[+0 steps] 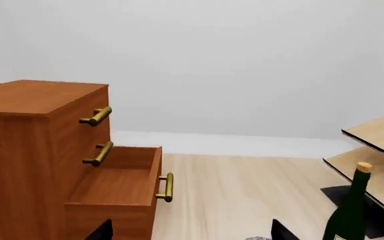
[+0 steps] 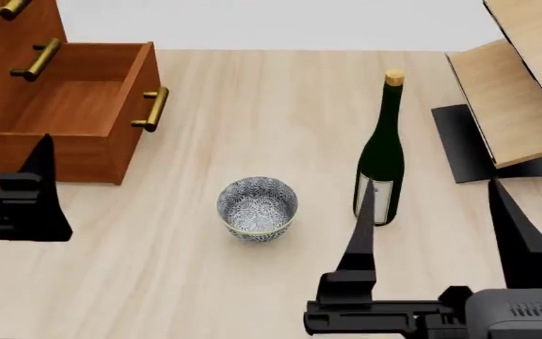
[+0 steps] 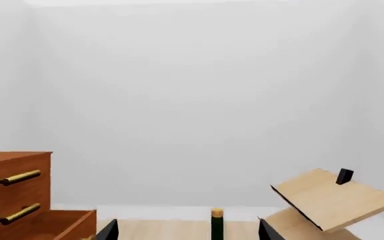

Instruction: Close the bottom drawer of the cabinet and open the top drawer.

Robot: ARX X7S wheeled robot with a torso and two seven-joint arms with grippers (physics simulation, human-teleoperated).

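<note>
Head view: right claw [image 2: 431, 212] spread wide, empty; left claw [image 2: 40, 169] state unclear (one finger visible); wood-grain bottom drawer [image 2: 82, 106] open.

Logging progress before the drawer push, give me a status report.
Left gripper and right gripper open, empty. Bottom drawer pulled out, top drawer shut. Patterned bowl and wine bottle stand clear of it.

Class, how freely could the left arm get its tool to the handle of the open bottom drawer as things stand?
Probably yes. The left tool sits beside the bottom drawer, which is pulled out, and nothing lies between it and the brass handle. The bowl and bottle stand off to the side.
</note>
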